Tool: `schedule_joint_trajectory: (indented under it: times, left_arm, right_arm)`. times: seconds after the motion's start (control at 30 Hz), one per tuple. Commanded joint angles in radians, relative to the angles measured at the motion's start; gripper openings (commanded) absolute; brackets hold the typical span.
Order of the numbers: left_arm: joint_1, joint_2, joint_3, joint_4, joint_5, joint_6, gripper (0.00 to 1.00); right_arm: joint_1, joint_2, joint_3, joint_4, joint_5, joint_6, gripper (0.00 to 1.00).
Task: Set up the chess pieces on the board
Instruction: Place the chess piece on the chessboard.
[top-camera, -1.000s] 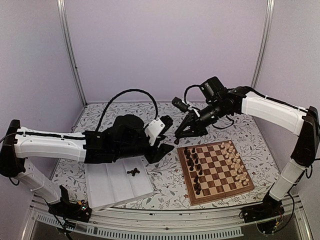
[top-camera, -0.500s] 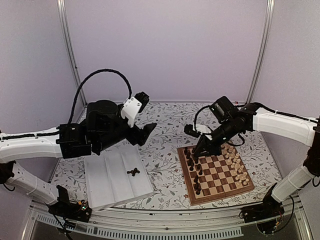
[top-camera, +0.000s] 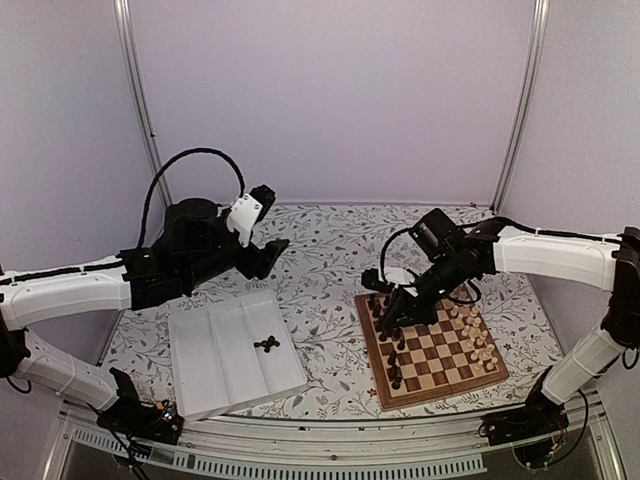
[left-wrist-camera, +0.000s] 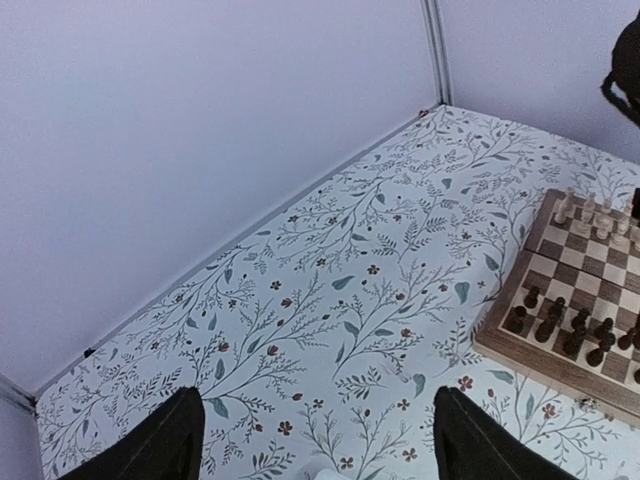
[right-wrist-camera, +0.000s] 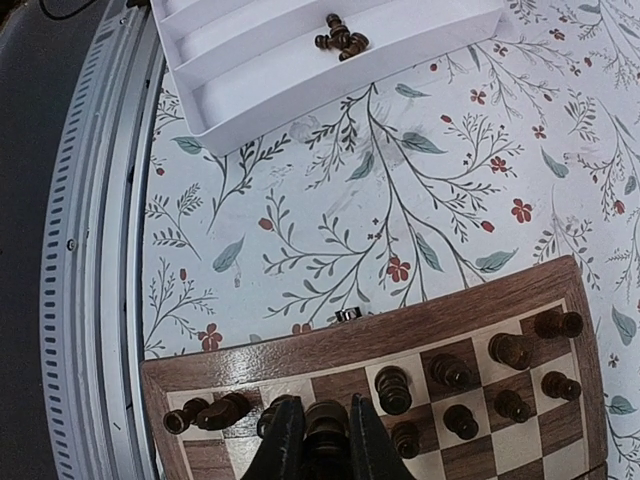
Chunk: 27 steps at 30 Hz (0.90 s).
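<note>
- board (top-camera: 445, 389) lies on the right half of the table, in front of the right arm; white tray (top-camera: 205, 385) sits to its left, well apart
- pale pieces (top-camera: 470, 328) stand in two rows along the board's right side, and that side looks done
- dark pieces (top-camera: 392, 345) fill most of the two rows on the left side (too small overhead to count), and the right wrist view shows a few squares in those rows unfilled
- right gripper (right-wrist-camera: 325, 445) is low over the outer dark row, toward its far end, fingers clenched on a dark piece (right-wrist-camera: 326, 418); cannot tell if its base touches the square yet
- left gripper (left-wrist-camera: 315, 452) hangs raised over the cloth behind the tray, fingers spread wide, nothing between them
- leftover cluster (top-camera: 266, 344) of dark chessmen lies in one tray groove, looks like three or so
- judgement: late stage, most of the set is placed; what's left is seating the held piece, then bringing over the tray cluster
- cloth (top-camera: 330, 240) is white with a leaf-and-flower print, flat, no wrinkles showing
- walls (top-camera: 330, 100) are plain pale lilac, with metal posts (top-camera: 135, 100) at the back corners
- ribbed metal rail (right-wrist-camera: 100, 200) runs along the near table edge
</note>
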Motion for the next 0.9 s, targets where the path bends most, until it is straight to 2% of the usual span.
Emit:
schedule_joint_trajectory:
  times: [0.0, 0.87]
  left_arm:
    - [0.006, -0.027, -0.009, 0.036, 0.053, 0.013, 0.81]
    - [0.006, -0.016, 0.000, 0.008, 0.056, 0.019, 0.80]
  right_arm:
    - [0.022, 0.033, -0.015, 0.032, 0.020, -0.013, 0.04]
    - [0.055, 0.068, -0.072, 0.104, 0.078, -0.017, 0.07]
